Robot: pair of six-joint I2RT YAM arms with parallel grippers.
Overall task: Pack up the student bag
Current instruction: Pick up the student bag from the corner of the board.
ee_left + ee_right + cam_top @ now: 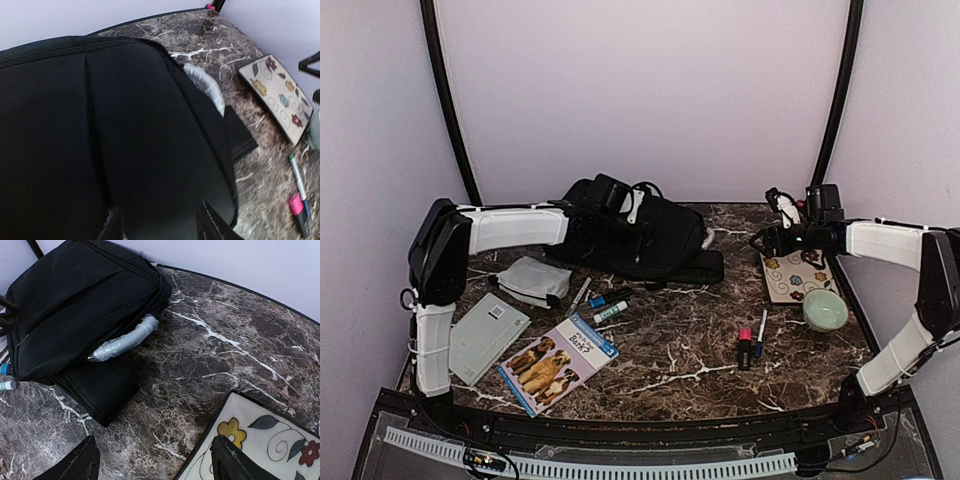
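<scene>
The student bag (pixel 645 238), a large black backpack, lies flat at the back middle of the marble table. Its light grey handle loop (pixel 125 340) pokes out at the right side. My left gripper (pixel 625 210) hovers right over the bag. In the left wrist view the two fingertips (pixel 114 225) stand apart with flat black fabric (pixel 125 140) between them, nothing pinched. My right gripper (pixel 765 240) is open above bare table, to the right of the bag. One of its fingers (pixel 235 462) hangs over the edge of a flowered notebook (pixel 270 440).
Left of centre lie a grey pouch (pixel 532 280), a grey flat box (pixel 488 340), a dog book (pixel 558 362) and small tubes and pens (pixel 608 305). On the right are the flowered notebook (pixel 798 275), a green bowl (pixel 826 310), a pink marker (pixel 745 345) and a pen (pixel 761 330).
</scene>
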